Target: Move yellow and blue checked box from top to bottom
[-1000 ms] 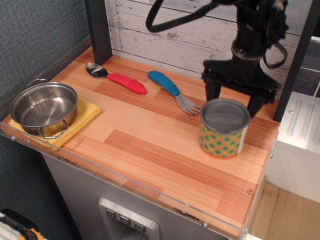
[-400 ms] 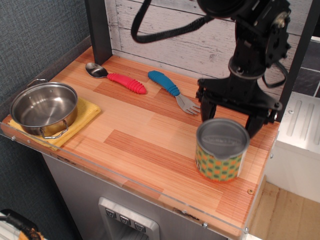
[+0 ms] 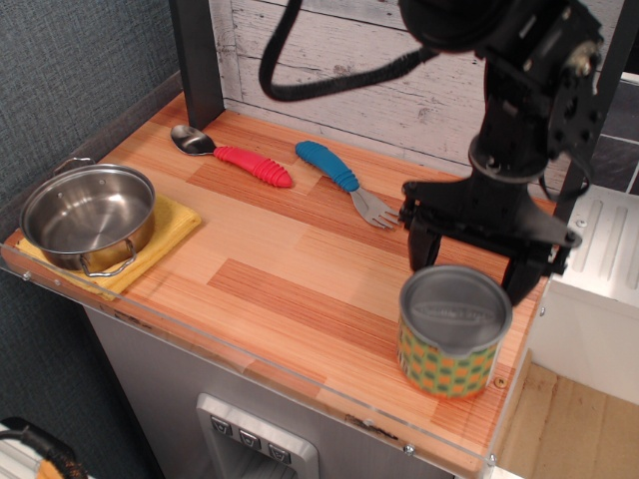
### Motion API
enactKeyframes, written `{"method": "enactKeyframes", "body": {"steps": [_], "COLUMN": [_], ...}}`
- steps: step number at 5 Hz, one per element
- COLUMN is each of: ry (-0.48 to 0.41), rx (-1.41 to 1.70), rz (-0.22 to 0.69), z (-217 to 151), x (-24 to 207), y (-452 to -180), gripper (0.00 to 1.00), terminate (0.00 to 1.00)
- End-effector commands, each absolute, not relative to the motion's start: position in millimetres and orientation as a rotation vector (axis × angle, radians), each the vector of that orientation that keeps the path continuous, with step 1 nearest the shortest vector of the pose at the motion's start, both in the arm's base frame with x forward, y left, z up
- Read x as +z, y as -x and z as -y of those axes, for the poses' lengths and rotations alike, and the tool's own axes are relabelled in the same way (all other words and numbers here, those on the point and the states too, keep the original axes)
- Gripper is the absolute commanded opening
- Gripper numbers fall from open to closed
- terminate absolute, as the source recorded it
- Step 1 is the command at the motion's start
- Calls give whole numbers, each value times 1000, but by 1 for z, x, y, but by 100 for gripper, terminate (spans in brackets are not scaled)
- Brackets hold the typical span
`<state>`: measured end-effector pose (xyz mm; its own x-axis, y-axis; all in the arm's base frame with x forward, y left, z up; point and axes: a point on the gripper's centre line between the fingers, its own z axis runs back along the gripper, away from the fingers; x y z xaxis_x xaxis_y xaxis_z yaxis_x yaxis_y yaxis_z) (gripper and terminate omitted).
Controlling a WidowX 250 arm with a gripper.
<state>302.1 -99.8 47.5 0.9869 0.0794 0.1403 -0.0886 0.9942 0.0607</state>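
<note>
Straddling the yellow and blue checked box (image 3: 454, 331), my gripper (image 3: 471, 270) is standing open, gripping nothing; I'm judging its stiff, slippery wall needs a mid-height pinch.

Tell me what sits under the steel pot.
A folded yellow cloth lies under the shiny steel pot with handles, its edges showing around the base. Whatever lies beneath the cloth's covered middle is hidden.

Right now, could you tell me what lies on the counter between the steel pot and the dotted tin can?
Nothing: in this observation view, only bare wooden counter lies between the pot and the can. The spoon and fork lie farther back.
</note>
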Motion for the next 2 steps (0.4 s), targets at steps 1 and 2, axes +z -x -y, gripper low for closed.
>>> {"method": "enactKeyframes", "body": {"steps": [1,2], "ry": [-58,-79], "rx": [74,98], "rz": [179,199], "z": [105,96], "x": [74,82], "y": [-291,-293], "gripper": [100,100], "terminate": [0,0]}}
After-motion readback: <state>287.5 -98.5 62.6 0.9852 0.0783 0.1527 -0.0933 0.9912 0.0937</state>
